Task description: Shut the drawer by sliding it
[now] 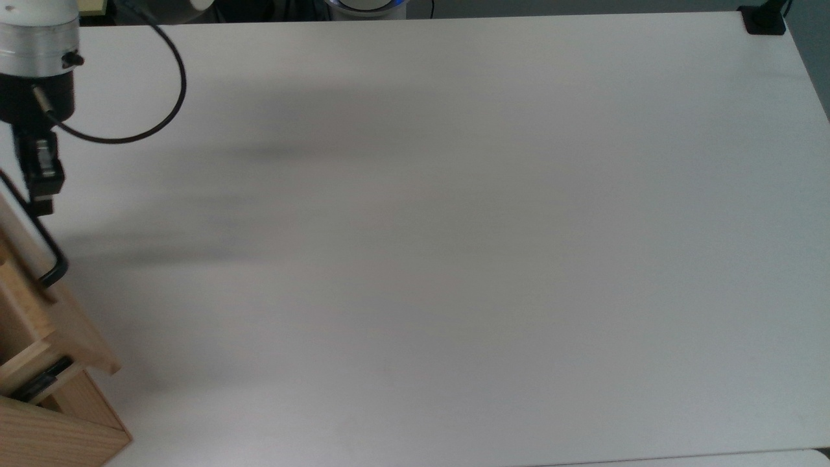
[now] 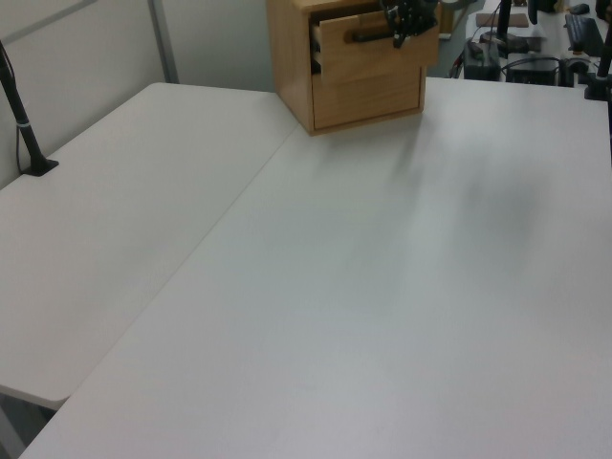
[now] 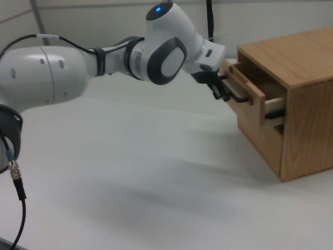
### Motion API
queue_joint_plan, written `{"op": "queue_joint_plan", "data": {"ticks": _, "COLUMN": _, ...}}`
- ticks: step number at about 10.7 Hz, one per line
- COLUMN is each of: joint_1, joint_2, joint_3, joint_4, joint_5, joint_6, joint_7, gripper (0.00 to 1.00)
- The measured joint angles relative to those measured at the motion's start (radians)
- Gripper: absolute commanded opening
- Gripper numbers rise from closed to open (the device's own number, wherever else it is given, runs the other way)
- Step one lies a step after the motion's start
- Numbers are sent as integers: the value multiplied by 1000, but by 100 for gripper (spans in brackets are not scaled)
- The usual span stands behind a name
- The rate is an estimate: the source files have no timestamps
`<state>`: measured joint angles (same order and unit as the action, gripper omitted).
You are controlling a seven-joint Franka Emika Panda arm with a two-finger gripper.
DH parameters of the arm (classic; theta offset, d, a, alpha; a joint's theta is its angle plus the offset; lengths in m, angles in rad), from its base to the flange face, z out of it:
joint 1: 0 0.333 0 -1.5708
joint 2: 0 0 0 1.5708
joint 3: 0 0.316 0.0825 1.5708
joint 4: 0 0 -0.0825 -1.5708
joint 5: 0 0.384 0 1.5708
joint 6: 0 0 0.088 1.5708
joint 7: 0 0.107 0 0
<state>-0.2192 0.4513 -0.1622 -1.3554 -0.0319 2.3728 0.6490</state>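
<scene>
- Gripper (image 3: 220, 91) first: from my remote seat I see it pressed up against the black handle (image 3: 235, 92) of the drawer (image 3: 248, 99), its dark fingertips at the bar. The fingers are closed.
- Nearest the right view's camera, the white arm (image 3: 104, 60) sweeps in from the right view's left, with a blue light on its rounded joint, and a thin black cable (image 3: 15, 182) hangs at the right view's left edge.
- Beneath the arm, the white table (image 3: 130, 172) is bare and smooth.
- At the arm's end, the gripper meets the drawer's front panel, which stands a little way out from the wooden cabinet (image 3: 296, 104); a short strip of the pale drawer side and black rail shows in the gap.
- Seen from above, the gripper (image 1: 42, 194) sits at the top view's left edge, touching the handle (image 1: 39, 240), with the drawer's front panel (image 1: 65, 331) and cabinet corner (image 1: 58, 434) below it.
- Far across the table in the left view, the cabinet (image 2: 296, 67) stands at the back, the upper drawer (image 2: 368, 53) slightly out and the gripper (image 2: 402, 19) at its handle.
- A black post (image 2: 19, 115) stands at the left view's left edge.
</scene>
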Motion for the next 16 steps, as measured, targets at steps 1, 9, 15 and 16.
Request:
{"op": "queue_joint_plan", "data": {"ticks": 1, "joint_1": -10, "joint_2": 25, "joint_3": -1, "joint_4": 20, "joint_5": -33, "joint_6": 50, "joint_7": 0, "gripper": 0}}
{"op": "queue_joint_plan", "data": {"ticks": 9, "joint_1": -31, "joint_2": 109, "joint_3": -12, "joint_4": 30, "joint_5": -182, "joint_6": 330, "joint_7": 3, "gripper": 0}}
{"op": "queue_joint_plan", "data": {"ticks": 15, "joint_1": -10, "joint_2": -34, "joint_3": 60, "joint_4": -78, "joint_5": -194, "joint_6": 217, "joint_7": -66, "gripper": 5}}
{"op": "queue_joint_plan", "data": {"ticks": 16, "joint_1": 16, "joint_2": -105, "joint_3": 95, "joint_4": -109, "joint_5": -186, "joint_6": 51, "joint_7": -96, "gripper": 27}}
